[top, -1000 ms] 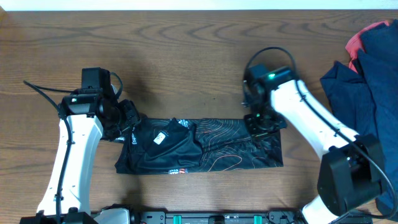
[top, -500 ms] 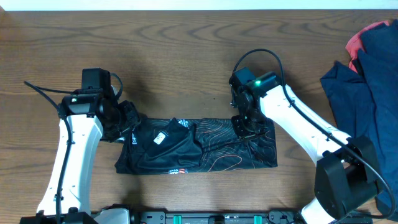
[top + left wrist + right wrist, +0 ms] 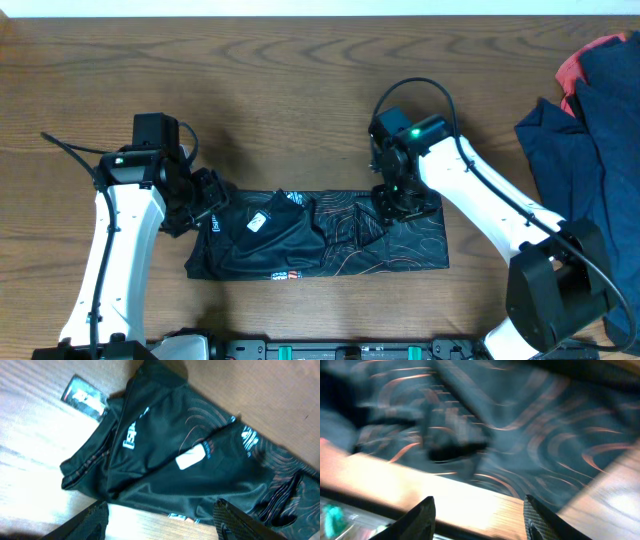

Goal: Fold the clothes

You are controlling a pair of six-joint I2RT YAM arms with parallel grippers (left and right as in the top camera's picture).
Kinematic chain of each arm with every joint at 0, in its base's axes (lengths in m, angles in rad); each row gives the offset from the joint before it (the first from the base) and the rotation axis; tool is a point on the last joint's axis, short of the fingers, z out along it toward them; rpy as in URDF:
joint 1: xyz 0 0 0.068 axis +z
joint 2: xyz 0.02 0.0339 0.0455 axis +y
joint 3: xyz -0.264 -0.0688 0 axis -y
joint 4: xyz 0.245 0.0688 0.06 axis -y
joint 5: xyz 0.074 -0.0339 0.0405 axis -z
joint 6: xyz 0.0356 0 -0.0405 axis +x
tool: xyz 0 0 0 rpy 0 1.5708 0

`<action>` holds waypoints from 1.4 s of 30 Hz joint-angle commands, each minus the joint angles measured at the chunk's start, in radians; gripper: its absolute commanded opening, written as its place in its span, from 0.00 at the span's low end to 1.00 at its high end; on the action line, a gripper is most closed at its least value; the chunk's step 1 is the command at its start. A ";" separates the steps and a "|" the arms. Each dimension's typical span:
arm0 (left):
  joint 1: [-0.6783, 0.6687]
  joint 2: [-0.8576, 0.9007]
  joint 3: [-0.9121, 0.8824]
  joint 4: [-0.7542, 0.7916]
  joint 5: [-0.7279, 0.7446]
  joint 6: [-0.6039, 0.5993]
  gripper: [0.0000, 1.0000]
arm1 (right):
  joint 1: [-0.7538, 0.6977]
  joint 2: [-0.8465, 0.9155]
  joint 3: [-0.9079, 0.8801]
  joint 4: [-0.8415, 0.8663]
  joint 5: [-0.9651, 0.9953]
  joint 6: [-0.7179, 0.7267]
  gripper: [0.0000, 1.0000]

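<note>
1. The left gripper [image 3: 205,196] sits at the left end of the thin black sports jersey with fine orange-white contour lines [image 3: 330,240], over its collar edge. In the left wrist view the left gripper [image 3: 160,510] has its two fingers [image 3: 95,520] spread wide, with nothing clamped; the jersey [image 3: 165,460] lies just beyond the tips.
2. A small black rectangular tag [image 3: 82,396] lies on the bare wood by the jersey's collar end.
3. The one jersey lies as a long horizontal band on the brown wooden table [image 3: 300,90], near the front edge, between the two arms. It is partly folded, with a layer turned over its left half. That layer carries a white rectangular label [image 3: 258,224].
4. The right gripper [image 3: 405,203] hovers above the jersey's upper edge, towards its right end. The right wrist view is blurred, but the right gripper [image 3: 479,505] shows its fingers apart with wood between them, and the patterned jersey [image 3: 520,435] beyond the tips.
5. Well apart, at the table's far right edge, is one heap: a plain navy garment [image 3: 570,150] with a plain red garment [image 3: 580,65] showing at its top.
</note>
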 commanded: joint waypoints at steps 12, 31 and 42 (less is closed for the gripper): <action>0.005 0.101 -0.208 0.163 -0.071 0.047 0.88 | -0.098 0.005 0.010 -0.029 0.208 0.093 0.60; 0.041 0.323 -0.168 0.258 -0.073 0.076 0.06 | -0.107 0.005 0.010 -0.039 0.208 0.076 0.59; 0.170 0.318 0.080 0.085 -0.153 0.076 0.06 | -0.187 0.005 0.010 -0.055 0.208 0.076 0.57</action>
